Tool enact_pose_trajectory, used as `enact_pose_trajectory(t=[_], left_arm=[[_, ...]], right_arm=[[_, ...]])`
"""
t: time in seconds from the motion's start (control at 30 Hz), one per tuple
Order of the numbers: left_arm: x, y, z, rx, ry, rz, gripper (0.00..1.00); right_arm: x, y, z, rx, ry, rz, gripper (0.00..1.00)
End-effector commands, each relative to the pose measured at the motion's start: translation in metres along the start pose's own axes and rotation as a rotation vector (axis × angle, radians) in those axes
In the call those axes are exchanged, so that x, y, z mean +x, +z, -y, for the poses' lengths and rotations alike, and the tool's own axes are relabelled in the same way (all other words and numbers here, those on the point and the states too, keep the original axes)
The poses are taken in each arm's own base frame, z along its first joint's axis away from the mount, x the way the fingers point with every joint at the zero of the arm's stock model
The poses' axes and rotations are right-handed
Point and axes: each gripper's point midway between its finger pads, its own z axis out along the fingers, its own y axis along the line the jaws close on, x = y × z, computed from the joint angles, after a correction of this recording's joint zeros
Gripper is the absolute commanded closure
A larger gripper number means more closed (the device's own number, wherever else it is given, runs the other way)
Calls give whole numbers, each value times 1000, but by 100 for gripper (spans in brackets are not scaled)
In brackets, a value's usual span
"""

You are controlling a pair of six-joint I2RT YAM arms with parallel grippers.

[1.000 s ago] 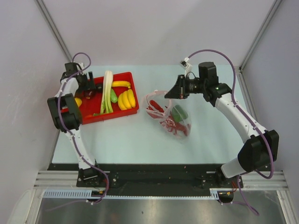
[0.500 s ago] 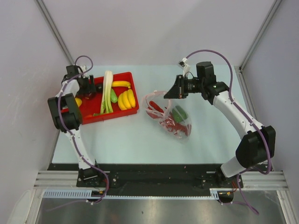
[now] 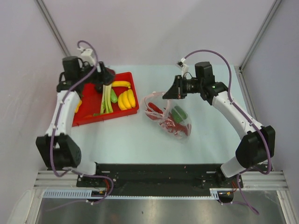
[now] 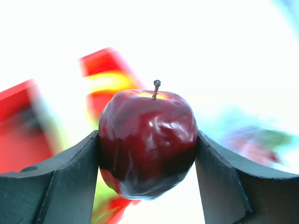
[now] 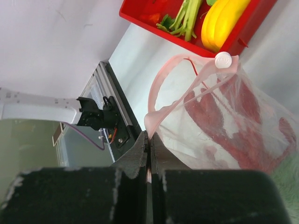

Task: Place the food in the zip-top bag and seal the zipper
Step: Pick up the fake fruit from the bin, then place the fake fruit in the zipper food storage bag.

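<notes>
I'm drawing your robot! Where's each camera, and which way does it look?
Top: above and behind, looking down at the table; left gripper, right gripper show.
Left wrist: faces along its fingers gripping a dark red fruit.
Right wrist: faces along its fingers pinching the bag.
Top and right wrist share the red tray.

Left wrist background is blowing out white and smearing, only the dark red fruit (image 4: 147, 140) is holding focus — overhead is showing even, soft-shadowed light.
</notes>
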Motion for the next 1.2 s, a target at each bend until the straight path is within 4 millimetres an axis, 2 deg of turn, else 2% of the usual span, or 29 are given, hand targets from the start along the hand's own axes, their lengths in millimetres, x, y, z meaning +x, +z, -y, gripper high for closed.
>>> enact_pose_trajectory(t=[0.0,0.07,0.1,0.17,0.2,0.3,0.37,0.43,0.47,0.53,0.57,0.67,0.7,0.77,0.8,0.83,0.87,0.93,0.97,1.0,1.03,1.07,1.1,1.13,1.17], left_arm=[[38,-19,162,446,2,-53,47],[45,-22,197,513,32,-32,46],[64,-23,228,576,36,-70,46],[73,-21,254,620,54,-72,46],[84,-21,275,653,60,-96,46],[107,-14,307,704,114,-143,45],[122,-3,314,700,124,-187,44],[128,0,323,720,105,-220,39],[135,6,321,711,87,-251,29],[133,8,317,688,81,-265,17],[128,8,313,661,85,-253,1],[99,-5,294,643,70,-137,0],[86,-9,278,628,48,-98,0],[82,-16,268,642,29,-117,0],[67,-16,251,612,17,-91,0],[61,-20,243,604,5,-83,0],[52,-20,220,563,-27,-65,0],[37,-24,191,478,-38,-21,0],[39,-22,168,398,-31,-31,0],[28,-24,134,303,-44,-9,0],[28,-22,113,245,-44,-19,0],[31,-19,90,172,12,-36,0],[31,-30,50,58,-13,-71,1],[32,-33,30,-5,-6,-96,0],[45,-31,-2,-57,76,-165,0]], right_arm=[[-21,-2,-17,-38,-72,61,100],[-21,0,-18,-45,-64,62,100],[-21,1,-18,-47,-59,62,100],[-23,1,-21,-55,-52,69,100],[-22,2,-22,-60,-52,69,100],[-25,0,-31,-76,-60,81,100],[-25,-1,-34,-88,-67,88,100],[-25,-3,-37,-95,-69,93,100],[-24,-4,-38,-94,-71,93,100],[-25,-8,-39,-90,-75,101,100],[-26,-9,-38,-88,-76,103,100],[-27,-10,-33,-78,-73,109,100],[-26,-10,-32,-77,-67,106,100],[-26,-9,-30,-78,-67,108,100],[-26,-8,-29,-78,-68,108,100],[-27,-8,-28,-77,-73,110,100],[-27,-8,-26,-74,-70,110,100],[-27,-7,-23,-70,-68,109,100],[-28,-7,-22,-70,-68,109,100],[-27,-7,-21,-69,-65,107,100],[-27,-6,-20,-68,-64,107,100],[-27,-5,-20,-70,-65,104,100],[-26,-4,-19,-70,-67,103,100],[-26,-3,-17,-66,-63,101,100],[-26,-3,-16,-64,-67,101,100]])
